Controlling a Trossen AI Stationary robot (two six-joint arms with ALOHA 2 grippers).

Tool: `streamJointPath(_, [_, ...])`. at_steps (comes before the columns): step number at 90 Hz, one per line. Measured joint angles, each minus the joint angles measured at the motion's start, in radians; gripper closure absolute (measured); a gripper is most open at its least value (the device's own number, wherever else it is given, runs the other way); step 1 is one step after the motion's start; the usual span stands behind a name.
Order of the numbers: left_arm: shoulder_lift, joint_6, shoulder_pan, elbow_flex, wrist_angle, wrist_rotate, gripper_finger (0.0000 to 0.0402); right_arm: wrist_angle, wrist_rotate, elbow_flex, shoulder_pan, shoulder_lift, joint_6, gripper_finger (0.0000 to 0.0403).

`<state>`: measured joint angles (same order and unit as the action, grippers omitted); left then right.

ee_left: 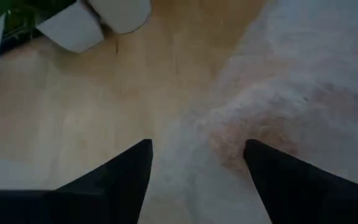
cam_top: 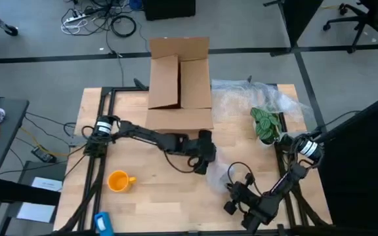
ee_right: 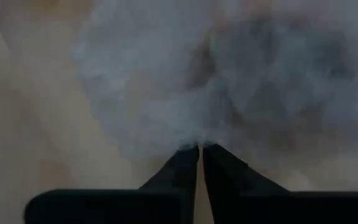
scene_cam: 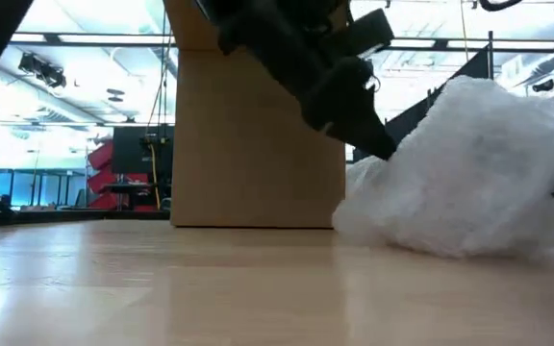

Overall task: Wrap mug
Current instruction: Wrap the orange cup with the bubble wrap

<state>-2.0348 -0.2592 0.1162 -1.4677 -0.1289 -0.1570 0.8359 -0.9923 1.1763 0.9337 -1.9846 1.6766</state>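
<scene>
The yellow-orange mug (cam_top: 119, 180) stands on its base on the table's near left, far from both grippers. A crinkly clear plastic sheet (cam_top: 219, 176) lies bunched near the table's middle and shows as a white heap (scene_cam: 469, 173) in the low view. My left gripper (cam_top: 204, 167) is open and slants down over the sheet's left edge (ee_left: 241, 124), one finger on each side of it. My right gripper (cam_top: 231, 191) is shut on the sheet's near side. My left gripper's open fingers (ee_left: 132, 171) stand over the sheet's edge; whether they touch it I cannot tell. My right gripper pinches a bunched bit of the plastic sheet's edge (ee_right: 199, 138) between its two shut fingers. One layer or several does not show. The rest of the sheet lies heaped on the table beyond the fingers.
An open cardboard box (cam_top: 179, 82) stands at the table's far middle. More clear plastic (cam_top: 254, 95) and a green plant in a white pot (cam_top: 266, 124) are at the far right. A blue object (cam_top: 104, 223) lies at the near left edge.
</scene>
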Motion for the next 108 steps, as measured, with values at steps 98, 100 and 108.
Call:
streamJointPath(98, [0.026, -0.05, -0.031, 0.003, 0.072, 0.177, 0.0154, 0.329, 0.21, 0.0, 0.023, 0.131, 0.077, 0.0403])
streamJointPath(100, [0.018, -0.049, -0.032, 0.003, 0.075, 0.178, 0.0154, 0.326, 0.212, 0.0, 0.036, 0.138, 0.087, 0.0403])
streamJointPath(108, [0.004, -0.045, -0.031, 0.002, 0.082, 0.177, 0.0154, 0.276, 0.188, 0.0, 0.085, 0.161, 0.125, 0.0403])
